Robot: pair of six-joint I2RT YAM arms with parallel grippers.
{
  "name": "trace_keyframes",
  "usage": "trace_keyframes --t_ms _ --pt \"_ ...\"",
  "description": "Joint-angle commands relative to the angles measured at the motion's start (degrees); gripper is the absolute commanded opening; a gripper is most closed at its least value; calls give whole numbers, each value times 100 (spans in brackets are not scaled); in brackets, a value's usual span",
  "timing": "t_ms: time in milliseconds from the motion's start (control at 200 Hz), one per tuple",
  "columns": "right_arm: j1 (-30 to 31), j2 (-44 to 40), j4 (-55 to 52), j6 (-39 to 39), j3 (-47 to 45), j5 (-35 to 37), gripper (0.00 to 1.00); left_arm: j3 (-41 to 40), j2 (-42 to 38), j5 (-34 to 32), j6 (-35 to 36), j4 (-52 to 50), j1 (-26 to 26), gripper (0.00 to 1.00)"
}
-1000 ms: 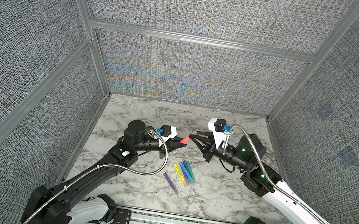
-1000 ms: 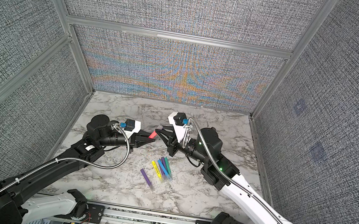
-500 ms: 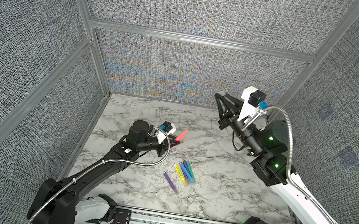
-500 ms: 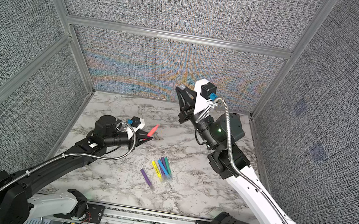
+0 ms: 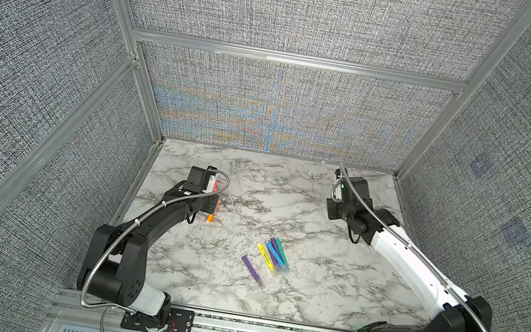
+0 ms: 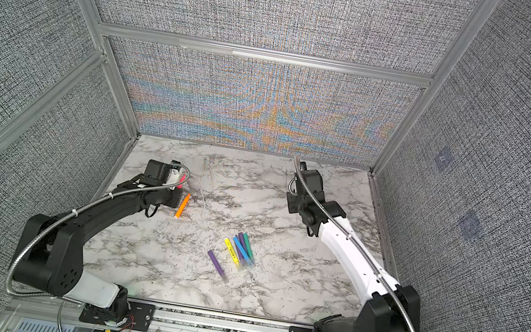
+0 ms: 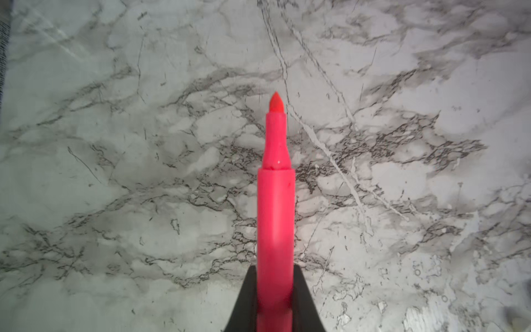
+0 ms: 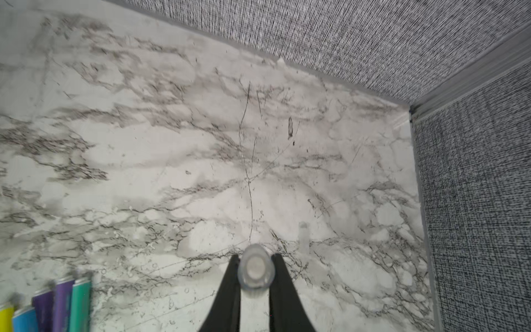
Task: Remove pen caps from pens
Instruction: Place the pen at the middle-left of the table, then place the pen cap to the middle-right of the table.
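Both top views look steeply down from high on the robot's side (framing nearly identical), sharing the whole counter [image 5: 288, 195]. Wrist views sit close above it, looking past the left gripper [image 7: 275, 276] and right gripper [image 8: 254, 267].

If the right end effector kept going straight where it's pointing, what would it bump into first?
Most likely the marble table, near its far corner. The right end effector, shut on a clear pen cap, aims at bare marble, though depth is unclear.
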Motion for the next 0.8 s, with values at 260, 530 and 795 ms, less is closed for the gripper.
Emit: trace_keyframes --t_ms 260,530,795 --pt "-591 1060 -271 -231 30 -283 0 380 686 -438 -66 -536 95 15" --pt "-766 1726 -393 -275 206 -314 0 455 927 -597 -81 -640 96 36" --pt "-880 2309 -472 -337 399 -208 0 125 -181 -395 -145 -148 86 54"
